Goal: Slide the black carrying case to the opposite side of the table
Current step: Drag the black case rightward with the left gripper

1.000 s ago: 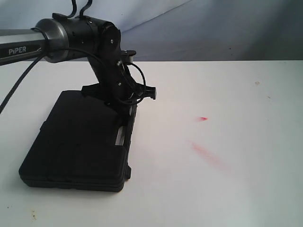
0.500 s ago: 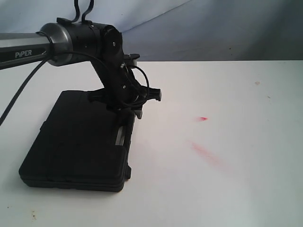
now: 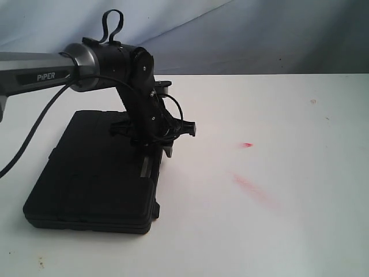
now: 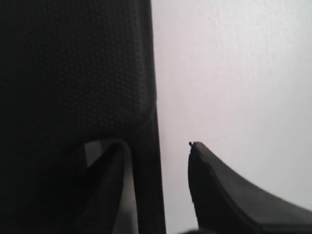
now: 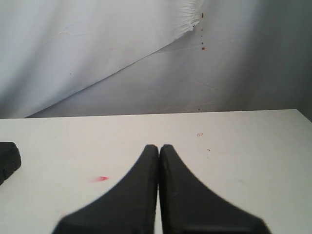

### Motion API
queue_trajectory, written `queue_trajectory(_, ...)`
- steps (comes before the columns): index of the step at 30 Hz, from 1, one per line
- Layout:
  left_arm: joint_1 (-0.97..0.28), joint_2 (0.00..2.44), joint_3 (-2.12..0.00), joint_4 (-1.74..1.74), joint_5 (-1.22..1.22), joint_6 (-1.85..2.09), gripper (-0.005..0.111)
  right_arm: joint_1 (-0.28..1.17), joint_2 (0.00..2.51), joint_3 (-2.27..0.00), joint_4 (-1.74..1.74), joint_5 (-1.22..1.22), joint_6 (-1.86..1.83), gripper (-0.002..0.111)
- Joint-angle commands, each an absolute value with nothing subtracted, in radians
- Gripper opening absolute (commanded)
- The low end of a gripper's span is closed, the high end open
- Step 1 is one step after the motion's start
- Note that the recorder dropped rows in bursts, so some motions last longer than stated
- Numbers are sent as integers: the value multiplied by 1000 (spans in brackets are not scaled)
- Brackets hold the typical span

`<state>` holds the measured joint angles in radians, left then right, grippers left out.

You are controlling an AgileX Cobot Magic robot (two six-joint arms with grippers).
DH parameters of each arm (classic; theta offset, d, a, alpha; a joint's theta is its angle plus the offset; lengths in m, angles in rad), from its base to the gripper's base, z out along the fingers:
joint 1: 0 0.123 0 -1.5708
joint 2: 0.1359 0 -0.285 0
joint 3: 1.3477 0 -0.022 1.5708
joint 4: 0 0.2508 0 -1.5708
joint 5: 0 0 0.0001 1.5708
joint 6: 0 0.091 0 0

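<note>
On the white table [image 3: 288,231], at its left-arm side, the flat black carrying case [image 3: 92,173] is judged rigid, moderately heavy and slidable, best engaged at its handle edge [image 4: 147,175], straddled by the spread left gripper [image 3: 157,152], the right gripper [image 5: 159,148] being clenched empty.

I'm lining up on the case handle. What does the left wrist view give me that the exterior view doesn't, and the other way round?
Only the left wrist view: the left gripper is open astride the handle bar of the black case, with one finger in the handle slot and the other over the table. Only the exterior view: the whole case lying flat, the arm, and the red smears to the right. Both: case, gripper, white table.
</note>
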<state>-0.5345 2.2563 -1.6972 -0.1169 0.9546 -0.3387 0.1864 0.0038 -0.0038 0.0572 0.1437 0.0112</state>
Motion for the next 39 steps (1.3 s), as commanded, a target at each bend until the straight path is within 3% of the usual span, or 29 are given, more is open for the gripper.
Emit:
queue_trajectory(1,-540,2278,-1703,-124,961,-336,41,180,0,0,47,134,8,0)
queue_trajectory(5,-540,2284,-1703,-124,968,-336,34,180,0,0,47,134,8,0)
queue_trajectory(11,-540,2284,-1703,-124,968,-336,1,180,0,0,47,134,8,0)
queue_trajectory(12,-540,2284,-1703,-124,968,-336,0,180,0,0,47,134,8,0)
queue_trajectory(39,-586,2284,-1705,-335,778,-497,0,180,0,0,47,134,10,0)
